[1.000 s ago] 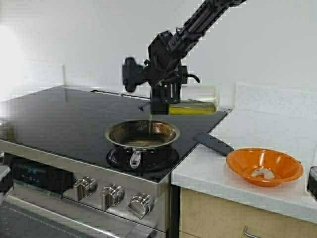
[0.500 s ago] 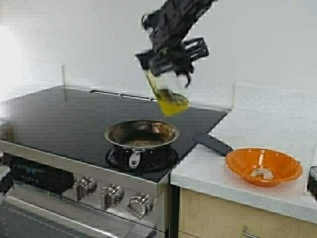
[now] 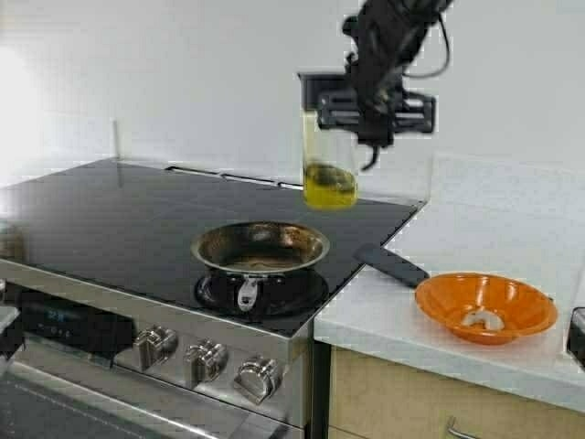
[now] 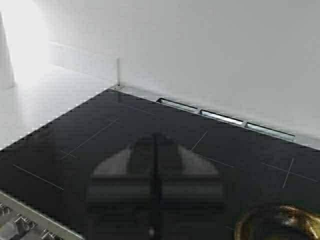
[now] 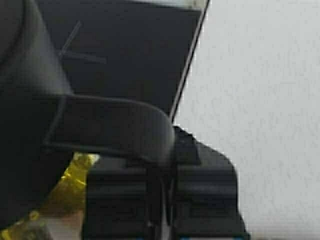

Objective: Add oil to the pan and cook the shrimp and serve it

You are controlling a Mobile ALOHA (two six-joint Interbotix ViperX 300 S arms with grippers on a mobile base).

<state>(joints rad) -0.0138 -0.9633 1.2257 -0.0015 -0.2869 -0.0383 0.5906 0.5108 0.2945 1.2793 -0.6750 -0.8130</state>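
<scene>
- My right gripper (image 3: 370, 110) is up high over the back right part of the stove (image 3: 110, 219), its jaws pinching the black handle of the oil jug (image 3: 327, 160).
- The jug hangs upright in the air, black lid on top, with the oil (image 3: 330, 190) pooled yellow-green in its bottom part.
- From the right wrist camera I see the handle (image 5: 107, 125) curving across the closed jaws and a bit of yellow oil (image 5: 67, 187) beside them.
- The pan (image 3: 260, 249) sits on the front right burner, below the jug and nearer to me, its stub handle pointing at the knobs (image 3: 206, 361).
- The shrimp (image 3: 482, 319) lies in the orange bowl (image 3: 485, 305) on the white tabletop (image 3: 475, 238) to the right of the stove, well apart from the pan.
- A black spatula-like tool (image 3: 393, 265) lies between pan and bowl, across the edge of the stove.
- My left gripper (image 4: 155, 192) hovers high over the dark cooktop, jaws pressed together and empty, with the pan's rim (image 4: 280, 222) just in view.
</scene>
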